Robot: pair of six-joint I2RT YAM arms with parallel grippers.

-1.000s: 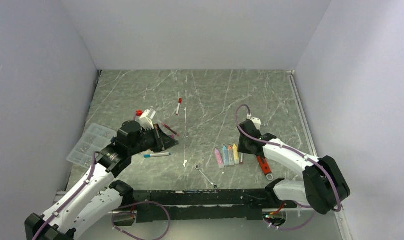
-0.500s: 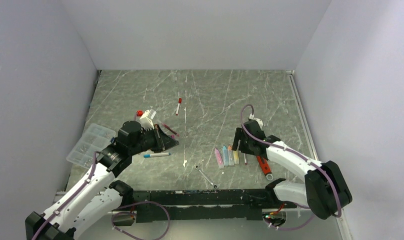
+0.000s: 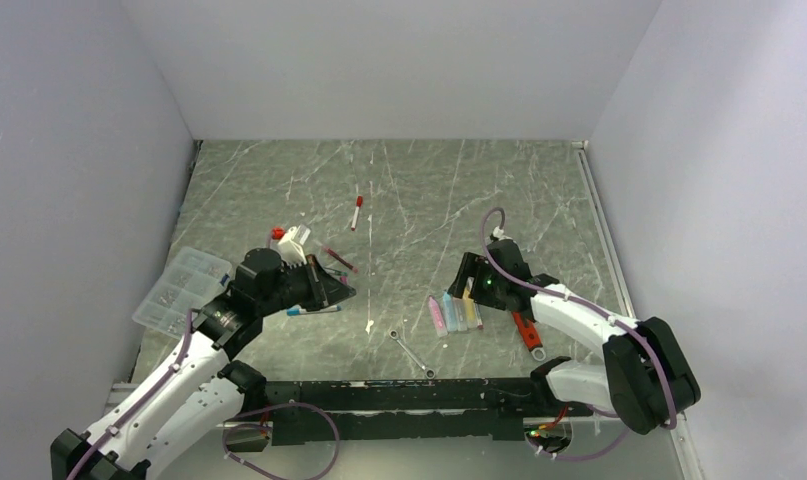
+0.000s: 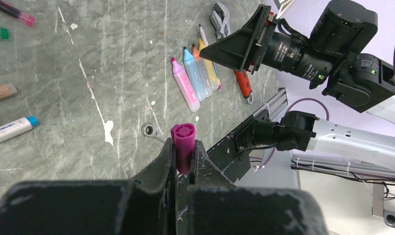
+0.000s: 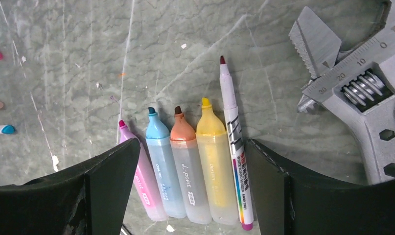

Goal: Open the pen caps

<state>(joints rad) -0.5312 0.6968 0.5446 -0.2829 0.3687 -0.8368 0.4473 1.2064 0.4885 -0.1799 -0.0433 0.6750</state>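
Observation:
My left gripper (image 4: 184, 152) is shut on a magenta pen cap (image 4: 182, 142), held above the table left of centre (image 3: 331, 285). My right gripper (image 5: 191, 159) stands open, low over a row of uncapped highlighters: pink (image 5: 142, 174), blue (image 5: 162, 159), orange (image 5: 185, 164) and yellow (image 5: 215, 159). A thin white marker (image 5: 233, 142), uncapped too, lies beside the yellow one. All of these but the pink one lie between the open fingers, untouched. A red-capped marker (image 3: 357, 212) lies farther back, and a blue-capped marker (image 3: 312, 310) lies under the left arm.
A red-handled adjustable wrench (image 3: 525, 330) lies right of the row, its silver head (image 5: 366, 98) close to my right finger. A small silver wrench (image 3: 412, 353) lies near the front edge. A clear plastic box (image 3: 179, 290) sits at the left. Loose pens and caps (image 4: 26, 19) lie behind the left gripper.
The right gripper has opened, leaving the thin white marker lying beside the yellow highlighter, and has swung left over the row. The left arm has drifted slightly nearer, still gripping the cap.

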